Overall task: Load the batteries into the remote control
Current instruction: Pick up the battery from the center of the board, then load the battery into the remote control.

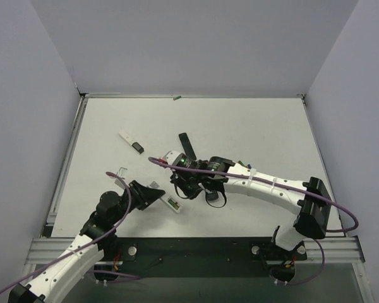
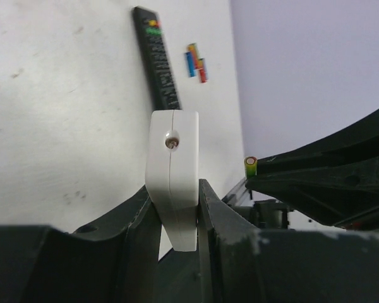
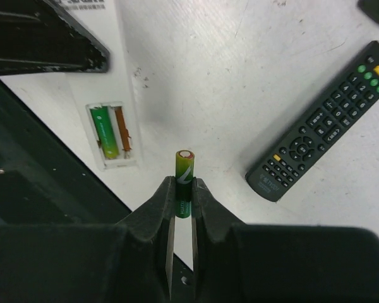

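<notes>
The remote control (image 3: 95,88) is in the near-left part of the table (image 1: 252,126), with its plain white back turned up and the battery bay uncovered. One green cell (image 3: 105,132) already lies in the left slot of the bay; the slot beside it shows only a bare spring. The left gripper (image 2: 177,192) pinches one end of the remote between its two fingers. Just beside the bay, the right gripper (image 3: 183,186) is closed on a green battery (image 3: 184,165), which stands out beyond the fingertips and does not touch the remote. A black remote (image 3: 322,136) lies flat on the table a little farther away. A few loose batteries (image 2: 196,63) with red and blue wrappers rest off to its right. A white strip (image 1: 131,141) with a dark end lies apart, toward the left.
</notes>
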Tool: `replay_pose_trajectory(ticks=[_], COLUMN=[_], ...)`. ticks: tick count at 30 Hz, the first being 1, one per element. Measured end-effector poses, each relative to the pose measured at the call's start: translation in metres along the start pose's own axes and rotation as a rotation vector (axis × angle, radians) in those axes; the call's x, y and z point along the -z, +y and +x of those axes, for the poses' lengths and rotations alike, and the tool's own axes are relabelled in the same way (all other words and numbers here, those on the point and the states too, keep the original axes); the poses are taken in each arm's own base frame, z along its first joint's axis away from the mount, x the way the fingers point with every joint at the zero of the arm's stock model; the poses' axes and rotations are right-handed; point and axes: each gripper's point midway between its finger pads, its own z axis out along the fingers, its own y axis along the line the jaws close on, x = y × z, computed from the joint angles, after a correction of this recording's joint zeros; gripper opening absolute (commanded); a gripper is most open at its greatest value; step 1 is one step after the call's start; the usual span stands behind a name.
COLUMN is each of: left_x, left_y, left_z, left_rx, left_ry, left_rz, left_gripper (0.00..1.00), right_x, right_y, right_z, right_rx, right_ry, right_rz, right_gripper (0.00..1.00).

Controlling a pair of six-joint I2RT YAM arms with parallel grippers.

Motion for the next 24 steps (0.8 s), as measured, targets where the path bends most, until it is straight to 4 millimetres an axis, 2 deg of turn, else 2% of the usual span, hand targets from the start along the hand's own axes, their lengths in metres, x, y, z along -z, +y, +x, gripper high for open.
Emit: replay_pose_trajectory(ticks=[4,6,10,13,18,24], left_x=[0.001,0.003,0.008,0.010,0.011,0.012], left_y=[-0.041,-0.057,-0.077,-0.082,-0.087,-0.090], left_z=[-0.013,-0.018,-0.024,-0.025,-0.026,-0.027], left_rx=[0.011,0.016,0.017,0.015,0.033,0.060], left_ry=[-0.043,-0.062,-0.084,-0.083,-0.085,-0.083], left_rz=[0.164,0.229,0.310,0.332,0.351,0.359], left_gripper=[0.00,0.00,0.00,0.00,0.00,0.00], right_x=[0.032,0.038,0.046,0.052,0.063,0.060], right_y=[0.003,0.007,0.017,0.023,0.031,0.033], right_z=[-0.021,-0.023,-0.021,-0.023,-0.038,-0.040], right_rx=[-0.046,-0.055,-0.051,-0.042,-0.035,-0.025], right_ry=[-0.065,-0.068,-0.051,-0.052,-0.091,-0.082], right_rz=[-0.024,-0.034,-0.055,-0.062,-0.071,-0.063], right_gripper=[0.00,0.00,0.00,0.00,0.00,0.00])
